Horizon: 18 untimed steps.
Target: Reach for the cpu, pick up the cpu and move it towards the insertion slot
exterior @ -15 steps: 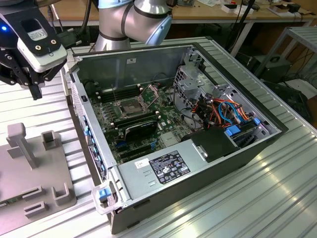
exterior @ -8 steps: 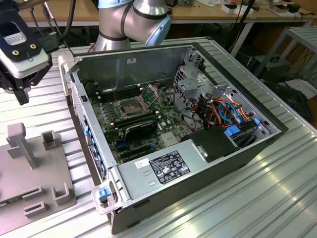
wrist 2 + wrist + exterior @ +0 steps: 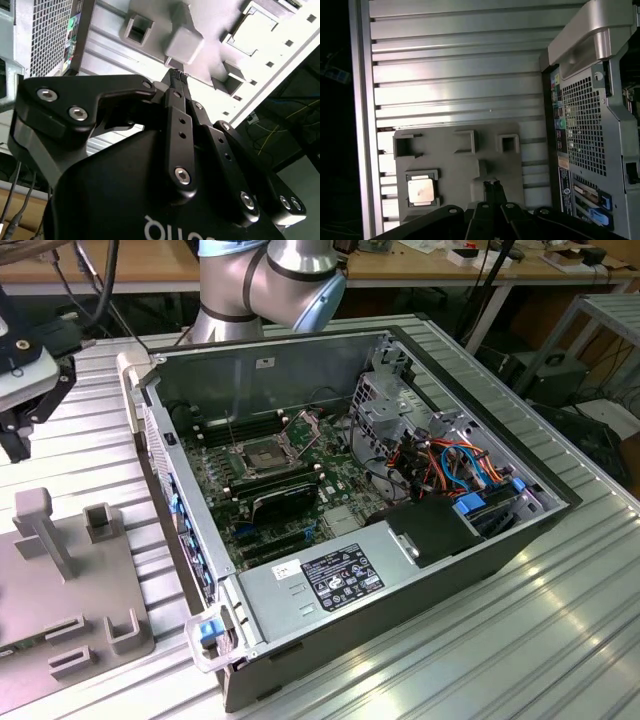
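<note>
Although its fingers [image 3: 176, 117] are drawn close together with nothing between them, the end effector [image 3: 492, 186] hangs above a grey plate [image 3: 451, 150], tips pointing down at it. In the first wrist view the tips sit just beside a small raised block [image 3: 481, 168] on that plate.

The cpu [image 3: 421, 191] is well to one side of the tips, untouched. It lies flat in its own square recess in the plate, pale metallic face turned up. Being square, it has no long axis, and its edges run parallel to the plate's edges. Any marking on its face cannot be made out.

The plate rests on a ribbed metal worktop [image 3: 455, 90]. Next to it stands an open computer case [image 3: 440, 370], its perforated rear panel turned towards the plate.

In the exterior view the insertion slot [image 3: 258, 456] lies inside the case on the green board, dark centre exposed, with its metal flap [image 3: 303, 426] tilted up. It is well apart from the cpu. A black-and-white label [image 3: 340, 575] with print is stuck on the metal housing at the case's near end.

The arm [image 3: 268, 280] rises behind the case and reaches over to the exterior view's left.
</note>
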Motion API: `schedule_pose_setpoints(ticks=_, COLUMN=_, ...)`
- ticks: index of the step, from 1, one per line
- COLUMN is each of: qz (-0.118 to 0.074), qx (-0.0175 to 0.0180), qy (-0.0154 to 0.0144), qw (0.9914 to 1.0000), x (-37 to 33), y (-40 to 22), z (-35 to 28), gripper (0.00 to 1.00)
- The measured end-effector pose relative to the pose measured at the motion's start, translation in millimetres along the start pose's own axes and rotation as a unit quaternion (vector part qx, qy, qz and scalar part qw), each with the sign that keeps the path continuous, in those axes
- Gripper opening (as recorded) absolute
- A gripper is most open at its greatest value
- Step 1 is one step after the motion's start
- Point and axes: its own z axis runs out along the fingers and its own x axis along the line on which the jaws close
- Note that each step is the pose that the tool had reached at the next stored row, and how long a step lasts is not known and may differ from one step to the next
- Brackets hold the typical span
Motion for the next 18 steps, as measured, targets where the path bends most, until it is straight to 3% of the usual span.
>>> schedule_pose_setpoints(ticks=4, qz=0.000, qx=0.0000, qy=0.0000, qw=1.00000, x=16.1, y=-6.8, z=0.2, gripper=0.11)
schedule_pose_setpoints(ticks=5, qz=0.000, qx=0.0000, qy=0.0000, qw=1.00000, x=29.1, y=-14.5, z=0.5, gripper=0.11)
schedule_pose_setpoints(ticks=6, qz=0.000, qx=0.0000, qy=0.0000, qw=1.00000, x=33.3, y=-17.1, z=0.6, gripper=0.11)
schedule_pose_setpoints(ticks=10, qz=0.000, qx=0.0000, qy=0.0000, qw=1.00000, x=49.5, y=-22.0, z=1.1, gripper=0.11)
schedule_pose_setpoints(ticks=14, qz=0.000, qx=0.0000, qy=0.0000, qw=1.00000, x=80.8, y=-27.9, z=2.3, gripper=0.11)
schedule_pose_setpoints(ticks=18, qz=0.000, qx=-0.0004, qy=0.0000, qw=1.00000, x=101.5, y=-30.1, z=3.0, gripper=0.11)
